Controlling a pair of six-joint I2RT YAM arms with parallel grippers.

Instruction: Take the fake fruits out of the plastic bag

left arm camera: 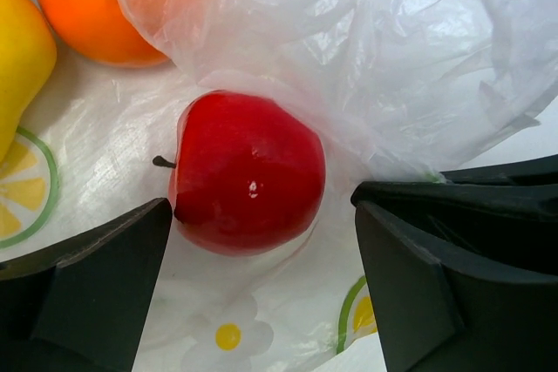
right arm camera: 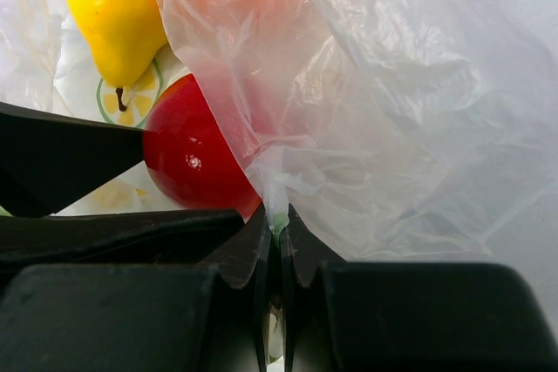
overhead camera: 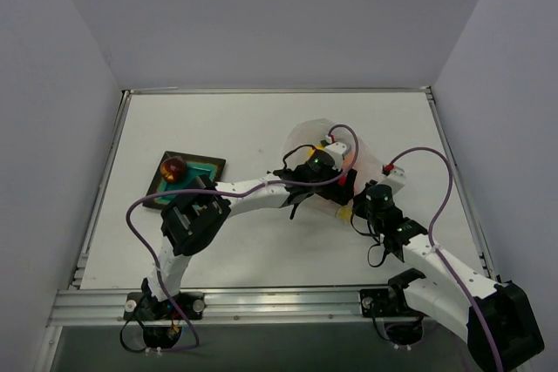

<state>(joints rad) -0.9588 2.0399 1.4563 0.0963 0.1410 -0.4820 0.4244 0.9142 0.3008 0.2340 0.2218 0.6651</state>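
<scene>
Found left end effector (left arm camera: 261,206) spread wide, empty, astride red fake fruit (left arm camera: 248,180) lying inside plastic bag (right arm camera: 392,128), right end effector (right arm camera: 277,233) pinched shut on its film; risks trapping film, squirting glossy fruit away.

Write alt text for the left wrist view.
A glossy red apple lies in the clear, citrus-printed plastic bag, between the two black fingers of the open left gripper. An orange fruit and a yellow pear sit at upper left, the orange partly under film.

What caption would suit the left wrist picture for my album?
Open left gripper flanks a red apple in the crinkled clear plastic bag.
</scene>
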